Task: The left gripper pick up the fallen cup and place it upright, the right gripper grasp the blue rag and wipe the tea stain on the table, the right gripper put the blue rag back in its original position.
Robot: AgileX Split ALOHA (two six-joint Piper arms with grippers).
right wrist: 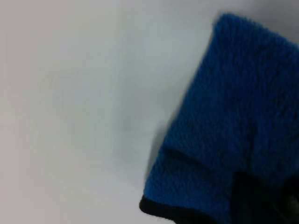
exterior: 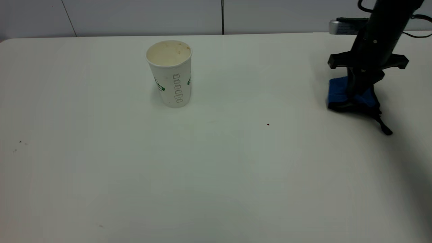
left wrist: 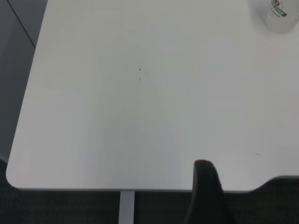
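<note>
The paper cup (exterior: 169, 72) is standing upright on the white table (exterior: 216, 175), towards the far left of centre, its mouth open to the ceiling and a little brown staining showing inside. Over at the right side, the right gripper (exterior: 358, 98) is pointing straight down with the blue rag (exterior: 338, 91) caught between its fingers, the cloth sitting against the tabletop; a black edge of the rag is trailing out beside it. The left gripper (left wrist: 205, 196) is hanging back past the table's near edge, well apart from the cup, and it is open wide
</note>
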